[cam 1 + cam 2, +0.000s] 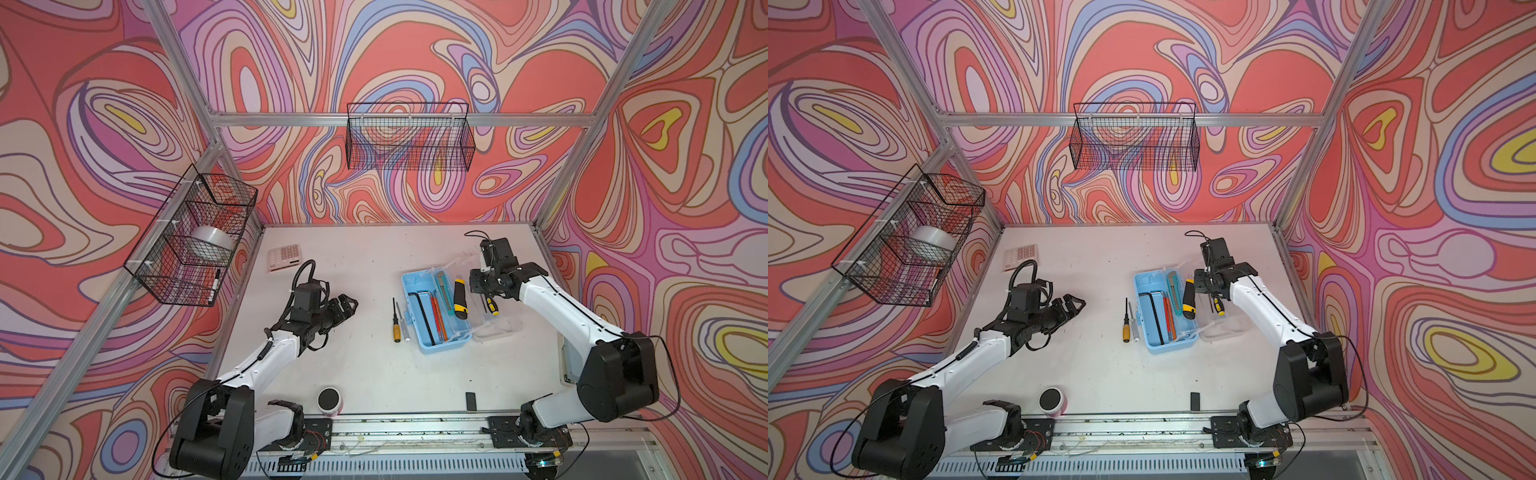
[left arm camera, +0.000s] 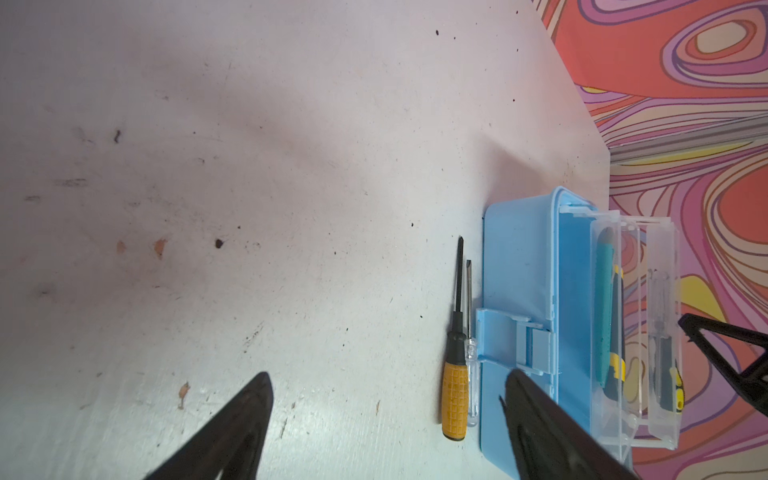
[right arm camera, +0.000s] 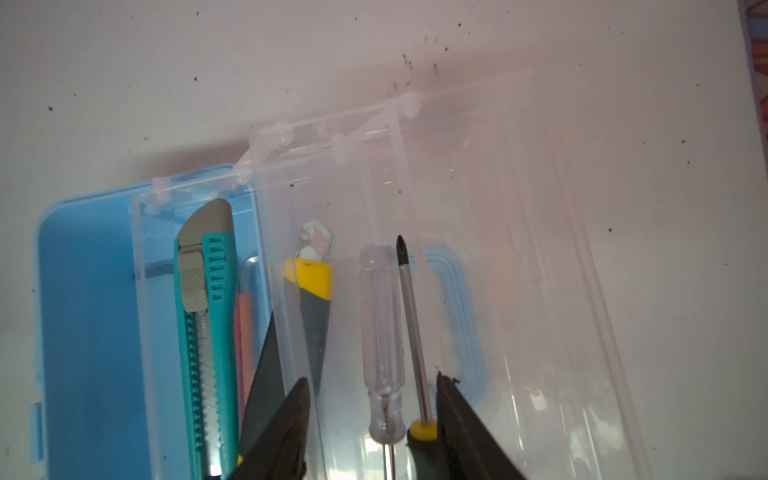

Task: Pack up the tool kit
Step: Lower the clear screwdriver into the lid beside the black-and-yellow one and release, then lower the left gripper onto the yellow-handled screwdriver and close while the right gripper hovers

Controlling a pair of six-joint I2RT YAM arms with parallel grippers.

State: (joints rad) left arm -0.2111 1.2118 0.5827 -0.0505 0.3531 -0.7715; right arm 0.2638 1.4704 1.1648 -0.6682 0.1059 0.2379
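The light blue case (image 1: pixel 415 286) lies open at centre right, its clear lid (image 1: pixel 498 328) folded out to the right. Hex keys (image 1: pixel 422 313) and a teal knife (image 1: pixel 443 291) lie inside; the yellow-black knife (image 1: pixel 460 300) rests on the inner tray. My right gripper (image 3: pixel 372 377) hovers open over the lid (image 3: pixel 519 249). Below its fingers lie a clear-handled screwdriver (image 3: pixel 382 332) and a yellow-black screwdriver (image 3: pixel 411 324). Left of the case, an orange-handled screwdriver (image 1: pixel 397 324) and a thin clear one (image 2: pixel 471 374) lie on the table. My left gripper (image 1: pixel 347 305) is open and empty.
A pink-white calculator (image 1: pixel 284 257) sits at the back left. A pink cup with a black top (image 1: pixel 329 401) and a small black block (image 1: pixel 470 401) stand near the front edge. Wire baskets hang on the back wall (image 1: pixel 409 137) and left wall (image 1: pixel 195 237).
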